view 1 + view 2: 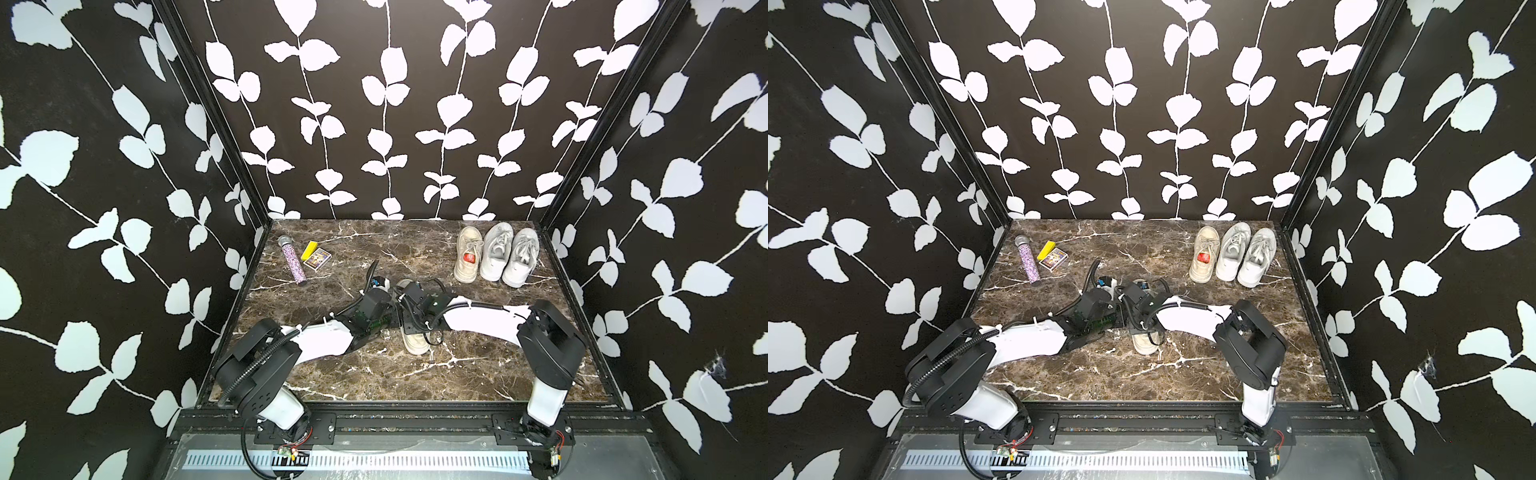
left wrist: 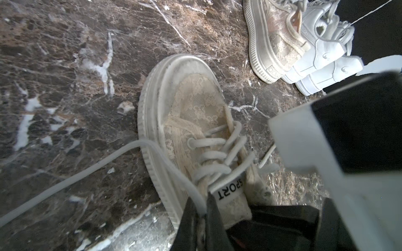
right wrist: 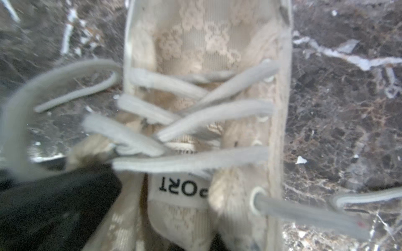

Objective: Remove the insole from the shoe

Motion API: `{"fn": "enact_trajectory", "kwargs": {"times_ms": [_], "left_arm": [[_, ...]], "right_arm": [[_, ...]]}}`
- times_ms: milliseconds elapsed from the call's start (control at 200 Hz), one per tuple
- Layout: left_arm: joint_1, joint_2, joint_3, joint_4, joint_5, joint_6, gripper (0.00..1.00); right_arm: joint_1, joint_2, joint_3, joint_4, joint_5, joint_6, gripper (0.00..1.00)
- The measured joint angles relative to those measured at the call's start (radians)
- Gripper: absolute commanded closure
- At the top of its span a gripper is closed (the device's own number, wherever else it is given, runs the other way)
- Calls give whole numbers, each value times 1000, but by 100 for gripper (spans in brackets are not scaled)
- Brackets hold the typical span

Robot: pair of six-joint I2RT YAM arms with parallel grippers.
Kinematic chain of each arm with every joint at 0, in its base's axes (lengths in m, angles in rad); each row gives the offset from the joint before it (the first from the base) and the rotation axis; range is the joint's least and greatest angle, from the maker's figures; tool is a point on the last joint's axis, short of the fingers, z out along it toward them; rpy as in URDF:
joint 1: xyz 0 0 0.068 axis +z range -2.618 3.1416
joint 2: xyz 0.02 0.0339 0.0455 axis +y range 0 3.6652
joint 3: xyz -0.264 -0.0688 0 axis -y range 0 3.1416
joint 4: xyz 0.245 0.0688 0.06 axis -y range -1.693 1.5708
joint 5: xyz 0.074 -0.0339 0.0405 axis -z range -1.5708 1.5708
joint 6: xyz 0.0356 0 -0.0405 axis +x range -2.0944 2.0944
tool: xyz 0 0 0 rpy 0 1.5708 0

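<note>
You have four shoes: one beige shoe (image 1: 415, 345) under the arms, a second beige shoe (image 1: 465, 270) at the back, and two white sneakers (image 1: 496, 253) (image 1: 521, 257) beside it. Count one red thing (image 1: 470, 258), one glittery microphone (image 1: 293, 262), one yellow block (image 1: 308, 249), one small printed box (image 1: 318, 260), and two arms, the left arm (image 1: 324, 340) and the right arm (image 1: 478, 320).

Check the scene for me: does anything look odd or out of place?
The lace of the middle shoe trails loose over the table. A red thing sits in the beige shoe at the back, beside the white pair.
</note>
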Motion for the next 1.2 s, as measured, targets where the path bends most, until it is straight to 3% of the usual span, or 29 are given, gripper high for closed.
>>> {"fn": "enact_trajectory", "kwargs": {"times_ms": [280,865,1200], "left_arm": [[-3,0,6,-22,-3,23,100],[-3,0,50,-74,-27,62,100],[-3,0,57,-106,-44,64,100]], "right_arm": [[-5,-130,-141,133,-5,37,100],[-21,-283,-255,315,-77,63,100],[-13,-295,-340,466,-113,24,100]]}}
